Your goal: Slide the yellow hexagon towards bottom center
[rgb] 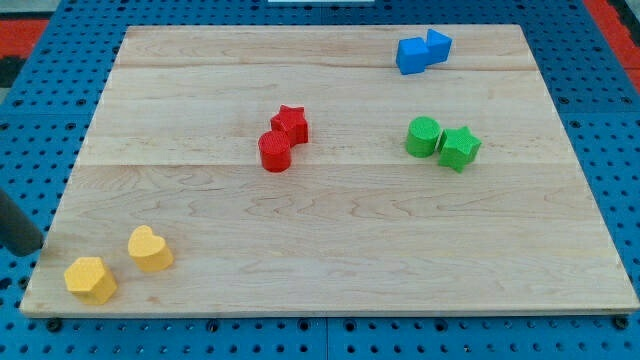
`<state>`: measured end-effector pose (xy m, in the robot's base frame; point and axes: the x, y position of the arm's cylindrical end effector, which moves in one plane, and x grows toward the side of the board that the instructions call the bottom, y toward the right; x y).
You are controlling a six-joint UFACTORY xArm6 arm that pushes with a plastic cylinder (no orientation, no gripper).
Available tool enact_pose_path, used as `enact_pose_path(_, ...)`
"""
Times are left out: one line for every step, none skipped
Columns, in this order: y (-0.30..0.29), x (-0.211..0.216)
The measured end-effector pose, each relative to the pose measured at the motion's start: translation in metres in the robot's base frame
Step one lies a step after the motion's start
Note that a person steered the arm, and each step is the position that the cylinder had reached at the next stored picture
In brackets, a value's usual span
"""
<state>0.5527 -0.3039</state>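
- Wooden board [330, 250]: the working surface; its bottom centre lies free of blocks, so the target zone is open.
- Rod [18, 225]: enters at the view's left edge; my tip [30, 250] rests just off the board's left edge. No claw is fitted, so nothing opens, closes or is held.
- Yellow hexagon [90, 279]: sits in the bottom-left corner, just right of and below my tip, apart from it.
- Yellow heart block [150, 249]: just beside the hexagon, up and to the right.
- Procedure: place the tip on the hexagon's left face, then push rightward along the bottom edge, passing under the heart.
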Motion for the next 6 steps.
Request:
enact_pose_path(-0.001,0.002)
enact_pose_path(-0.001,0.033)
enact_pose_path(0.005,0.065)
enact_pose_path(0.047,0.048)
enact_pose_path(0.108,0.043)
enact_pose_path(0.147,0.035)
